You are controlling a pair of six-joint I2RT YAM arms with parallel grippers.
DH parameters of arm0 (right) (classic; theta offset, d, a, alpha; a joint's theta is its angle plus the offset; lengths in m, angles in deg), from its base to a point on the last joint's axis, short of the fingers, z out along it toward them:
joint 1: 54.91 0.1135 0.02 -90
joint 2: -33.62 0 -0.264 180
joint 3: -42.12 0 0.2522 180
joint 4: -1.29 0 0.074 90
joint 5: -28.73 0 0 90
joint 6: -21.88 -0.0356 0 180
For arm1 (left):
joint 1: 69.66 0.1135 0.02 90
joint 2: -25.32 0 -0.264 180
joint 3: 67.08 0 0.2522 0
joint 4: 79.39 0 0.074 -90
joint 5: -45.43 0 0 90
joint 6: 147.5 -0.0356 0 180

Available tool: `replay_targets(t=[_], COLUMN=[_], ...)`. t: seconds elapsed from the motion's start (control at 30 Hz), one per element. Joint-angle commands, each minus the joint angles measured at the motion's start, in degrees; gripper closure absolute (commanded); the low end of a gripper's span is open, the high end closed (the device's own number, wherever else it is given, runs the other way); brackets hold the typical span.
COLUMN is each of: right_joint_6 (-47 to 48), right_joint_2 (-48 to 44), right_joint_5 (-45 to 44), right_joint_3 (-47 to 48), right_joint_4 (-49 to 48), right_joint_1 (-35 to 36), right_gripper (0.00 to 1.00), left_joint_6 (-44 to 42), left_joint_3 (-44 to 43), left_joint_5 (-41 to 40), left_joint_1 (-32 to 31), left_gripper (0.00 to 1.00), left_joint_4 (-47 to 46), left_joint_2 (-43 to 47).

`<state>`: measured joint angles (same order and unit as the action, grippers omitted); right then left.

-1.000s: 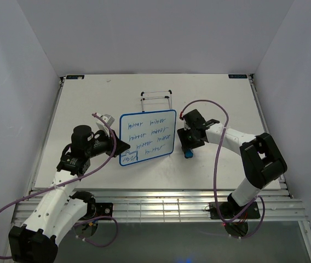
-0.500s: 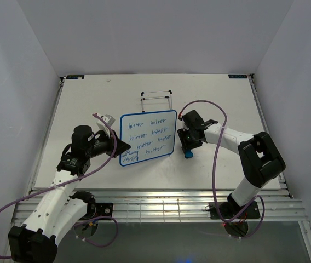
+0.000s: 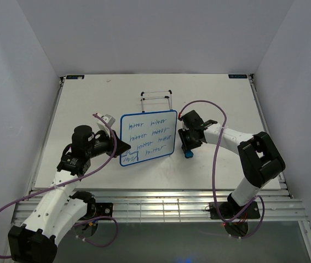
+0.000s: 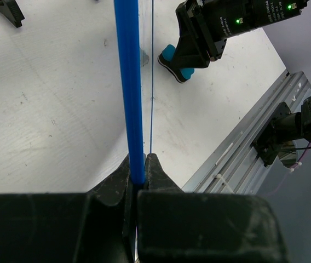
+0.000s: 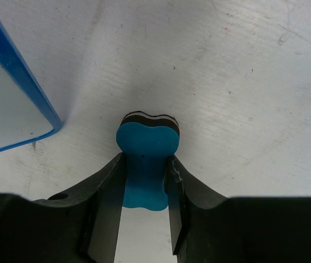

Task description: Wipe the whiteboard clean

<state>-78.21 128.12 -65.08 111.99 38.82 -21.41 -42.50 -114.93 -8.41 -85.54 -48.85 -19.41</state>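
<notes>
L gripper (image 4: 138, 164): jaws clenched on the blue frame of the whiteboard (image 4: 128, 82), at its left edge. R gripper (image 5: 146, 175): fingers pressed on both sides of the blue eraser's (image 5: 147, 139) narrow waist, grasping it on the table (image 3: 90, 98).

Board sits centre-table between the two arms. Its long axis runs roughly left-right and its written face is turned up toward the top cam. In the L wrist view we see it edge-on, the frame running straight away from the jaws.

We cannot tell whether its lower edge touches the table. The blue handwriting is small but readable. The held part of the frame is covered by the jaws. R wrist view shows only the board's nearest corner.

Eraser lies just beside the board's lower-right corner, apart from it. Wire stand (image 3: 156, 96) is near the top edge, behind it. Open table lies at the back, left and right.
</notes>
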Motion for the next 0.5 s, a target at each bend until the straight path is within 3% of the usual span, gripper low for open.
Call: replay_targets(t=[0.0,0.33,0.47], right_joint_6=[0.2,-0.7,-0.7], right_joint_2=[-0.5,-10.9,-16.7], right_joint_5=[-2.0,-2.3,2.6], right_joint_3=[-0.7,-1.6,-1.1], right_joint_4=[-1.3,0.4,-1.2], right_joint_1=[0.3,0.8,0.8], right_gripper=[0.66,0.69,0.69], left_joint_6=[-1.1,-0.9,-0.7], left_joint_3=[-0.5,-0.5,-0.6], left_joint_5=[0.0,0.2,0.9], left_joint_1=[-0.3,-0.5,-0.6], left_gripper=[1.00,1.00,1.00], left_joint_4=[-0.8,-0.8,-0.9], left_joint_2=[1.0,0.3,-0.3])
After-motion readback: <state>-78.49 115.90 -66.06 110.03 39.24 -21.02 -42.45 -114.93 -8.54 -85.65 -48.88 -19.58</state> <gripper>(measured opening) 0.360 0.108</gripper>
